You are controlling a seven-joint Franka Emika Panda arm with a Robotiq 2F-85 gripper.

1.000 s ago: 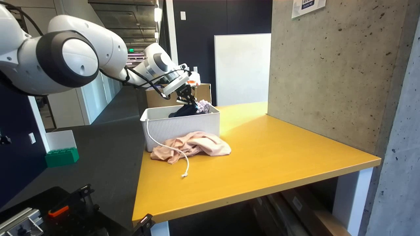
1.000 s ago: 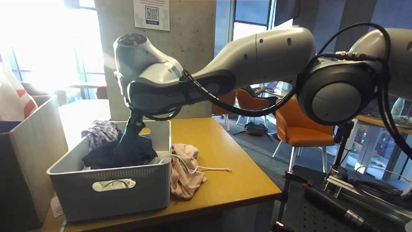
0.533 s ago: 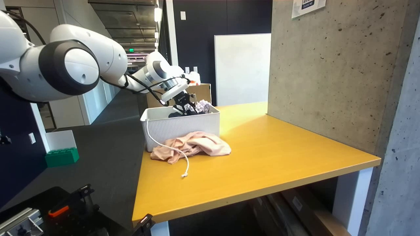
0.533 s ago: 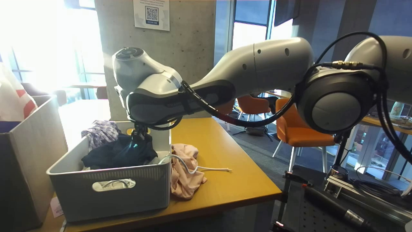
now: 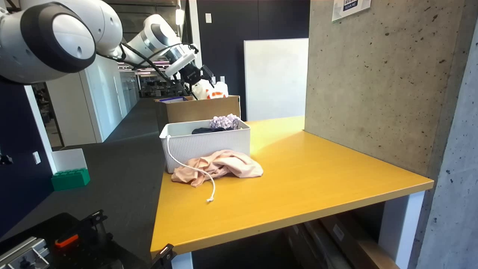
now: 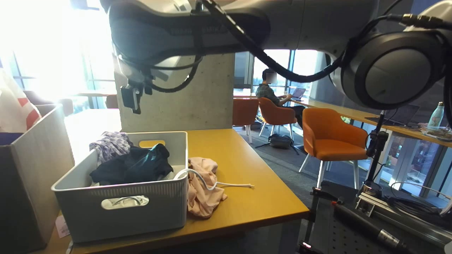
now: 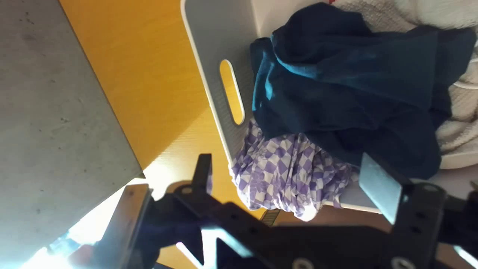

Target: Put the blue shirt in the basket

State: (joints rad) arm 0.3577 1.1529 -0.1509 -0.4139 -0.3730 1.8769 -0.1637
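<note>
Robot arm reaches out, pincer aloft and angled downward.
Two fingers stand spread wide apart in the wrist view.

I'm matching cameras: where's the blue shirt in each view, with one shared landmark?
In an exterior view: blue shirt, a dark strip left of centre.
In an exterior view: blue shirt, lower left, in the basket.
Wrist view: blue shirt, upper right.
Shared landmark: purple-checked cloth, beside the shirt in all three.
</note>
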